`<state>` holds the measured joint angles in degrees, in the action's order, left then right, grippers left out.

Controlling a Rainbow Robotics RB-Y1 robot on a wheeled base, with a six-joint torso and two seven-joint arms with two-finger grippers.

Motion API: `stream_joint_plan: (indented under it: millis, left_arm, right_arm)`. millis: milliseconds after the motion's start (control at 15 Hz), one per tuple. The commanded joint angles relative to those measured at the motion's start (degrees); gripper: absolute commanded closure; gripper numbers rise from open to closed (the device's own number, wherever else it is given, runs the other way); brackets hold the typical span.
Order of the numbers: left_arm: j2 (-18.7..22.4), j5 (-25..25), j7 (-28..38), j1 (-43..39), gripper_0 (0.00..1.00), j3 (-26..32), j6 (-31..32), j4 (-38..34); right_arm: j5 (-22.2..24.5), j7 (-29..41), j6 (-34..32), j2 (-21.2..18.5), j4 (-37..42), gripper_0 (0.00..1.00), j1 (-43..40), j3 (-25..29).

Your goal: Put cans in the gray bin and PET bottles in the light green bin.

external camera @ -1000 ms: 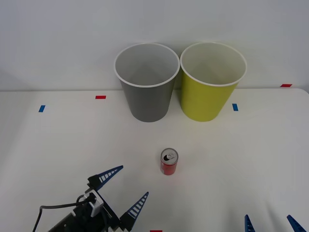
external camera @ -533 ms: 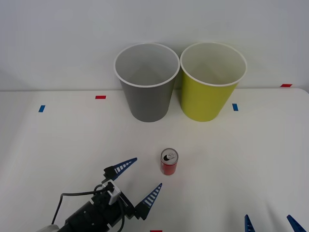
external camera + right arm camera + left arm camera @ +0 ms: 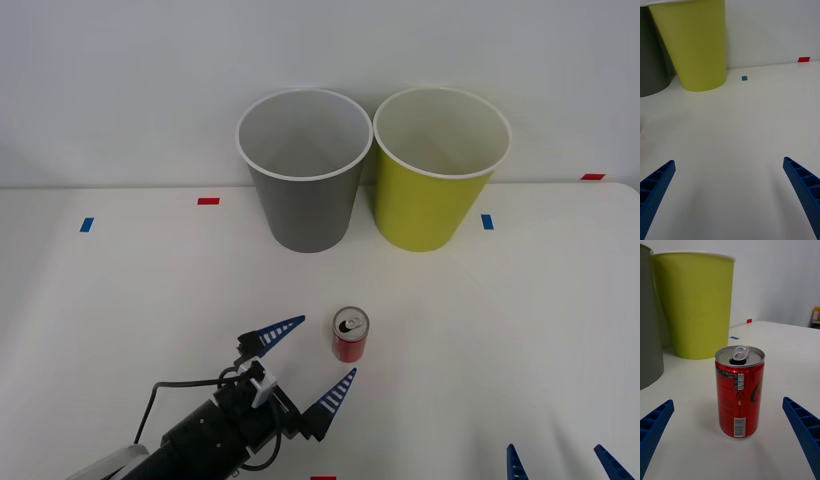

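Red and upright, the can (image 3: 350,335) stands on the white bench (image 3: 520,330) in front of the gray bin (image 3: 304,165) and well apart from it, with the green bin (image 3: 441,167) beside the gray one to the right. The left end effector (image 3: 309,361) lies low just left of the can, fingers spread wide, their tips level with it but not touching. The risk I see: the can is small and light, so if one finger meets it before the other it could tip or slide away, and a grip too near the top could let it slip on the lift to the tall bin. The left wrist view shows the can (image 3: 739,390) centred in the gap between the fingers, pull tab up, which the front view also shows. The right end effector (image 3: 553,464) waits open at the near right edge, the right wrist view facing bare bench and the green bin (image 3: 692,45)
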<state>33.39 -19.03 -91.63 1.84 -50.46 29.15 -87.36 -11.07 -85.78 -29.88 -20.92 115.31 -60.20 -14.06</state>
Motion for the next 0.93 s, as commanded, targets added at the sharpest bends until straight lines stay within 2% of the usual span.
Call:
stream_joint_plan:
  millis: [67, 600, 933]
  left_arm:
    - [-0.61, -1.10, 0.14, 1.24, 0.00, -1.13, -1.02, 0.00]
    - [-2.19, -1.89, 0.14, 4.32, 0.00, -1.13, -5.95, 0.08]
    - [-4.47, -1.71, 0.14, 6.16, 0.00, -1.13, -5.95, 2.63]
  right_arm:
    - [0.00, 0.00, 0.00, 0.00, 0.00, 0.00, 0.00, 0.00]
    - [0.00, 0.00, 0.00, 0.00, 0.00, 0.00, 0.00, 0.00]
    - [0.00, 0.00, 0.00, 0.00, 0.00, 0.00, 0.00, 0.00]
